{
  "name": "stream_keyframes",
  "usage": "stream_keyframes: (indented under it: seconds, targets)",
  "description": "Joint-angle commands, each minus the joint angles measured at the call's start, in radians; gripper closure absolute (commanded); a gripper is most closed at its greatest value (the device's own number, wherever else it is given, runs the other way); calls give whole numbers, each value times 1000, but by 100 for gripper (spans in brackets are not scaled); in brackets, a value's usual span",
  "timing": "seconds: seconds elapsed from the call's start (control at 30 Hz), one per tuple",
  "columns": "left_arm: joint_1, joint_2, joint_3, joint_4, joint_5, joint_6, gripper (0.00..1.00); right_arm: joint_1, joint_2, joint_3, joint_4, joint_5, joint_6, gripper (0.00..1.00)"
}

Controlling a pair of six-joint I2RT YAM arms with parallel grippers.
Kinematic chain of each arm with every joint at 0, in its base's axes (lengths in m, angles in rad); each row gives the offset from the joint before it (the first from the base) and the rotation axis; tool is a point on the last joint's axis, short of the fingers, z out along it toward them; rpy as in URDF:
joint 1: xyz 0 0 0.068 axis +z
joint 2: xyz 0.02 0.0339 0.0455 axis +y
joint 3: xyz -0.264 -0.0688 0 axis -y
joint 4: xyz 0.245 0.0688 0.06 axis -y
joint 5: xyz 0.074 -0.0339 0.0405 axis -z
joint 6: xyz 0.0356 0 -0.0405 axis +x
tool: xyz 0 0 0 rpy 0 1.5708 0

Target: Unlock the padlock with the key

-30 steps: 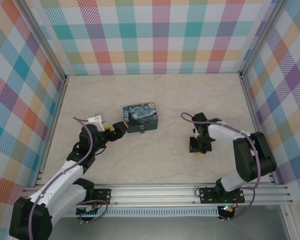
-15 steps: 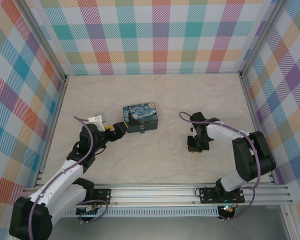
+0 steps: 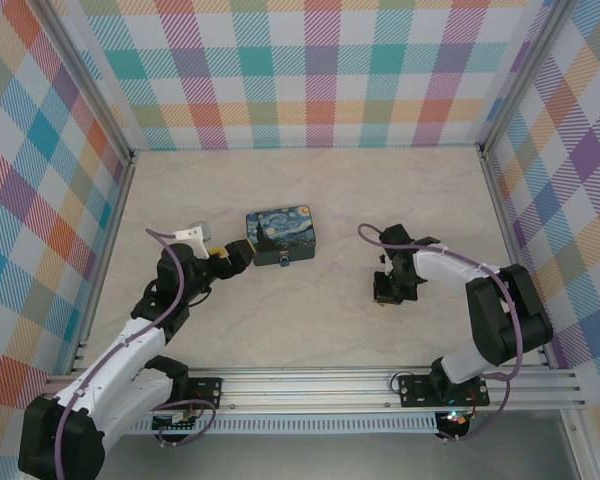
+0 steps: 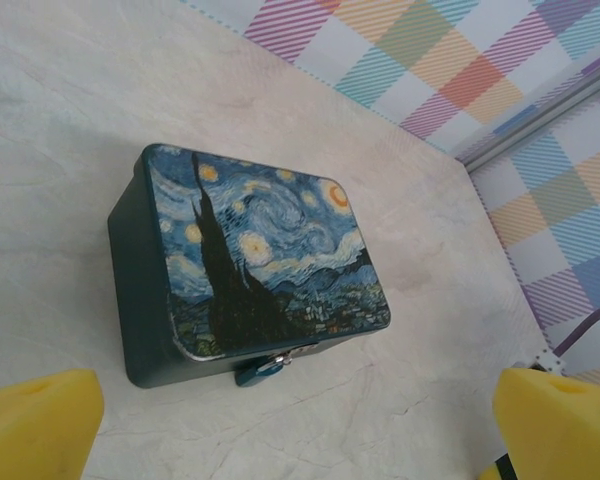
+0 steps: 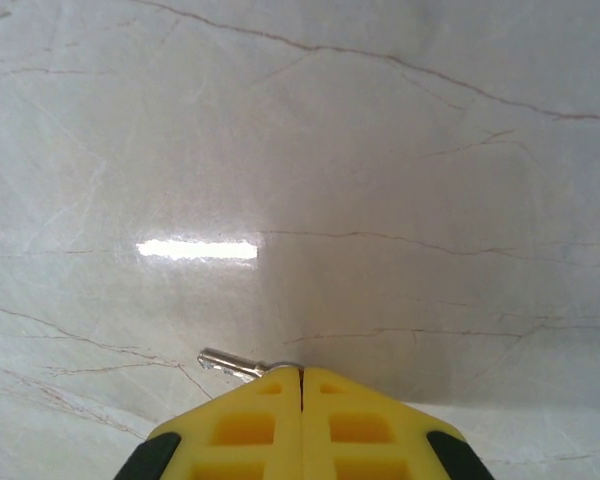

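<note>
— What is the biggest thing on the marble table (image 3: 310, 195)?
— The starry-night box (image 3: 285, 236), left of centre, lid down.
— And the arms?
— The left gripper (image 3: 240, 258) sits just beside the box's near-left corner, and its yellow fingers (image 4: 35, 425) are spread wide apart. The right gripper (image 3: 385, 293) is low over the table, well apart from the box.
— The padlock (image 4: 260, 371)?
— It hangs on the box's front latch, a small teal body.
— The key (image 5: 230, 364)?
— Its head is pinched at the tips of the right gripper's pressed-together pads, the blade poking out sideways.
</note>
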Motion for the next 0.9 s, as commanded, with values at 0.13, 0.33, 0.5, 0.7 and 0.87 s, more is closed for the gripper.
stream_keyframes:
  seconds: [0.13, 0.33, 0.5, 0.7, 0.87]
  targets:
    - [-12, -6, 71, -17, 22, 13, 0, 9, -122, -60, 73, -53, 79, 100]
    - [-12, 2, 89, 5, 49, -18, 0, 9, -218, -75, 139, -106, 146, 100]
    - [-12, 37, 112, 17, 92, -47, 1, 9, -325, -99, 316, -188, 277, 100]
    - [-26, 108, 153, 69, 157, -94, 8, 12, -397, -157, 623, -254, 465, 100]
    - [-96, 191, 207, 101, 177, -103, 17, 21, -401, -160, 753, -275, 544, 100]
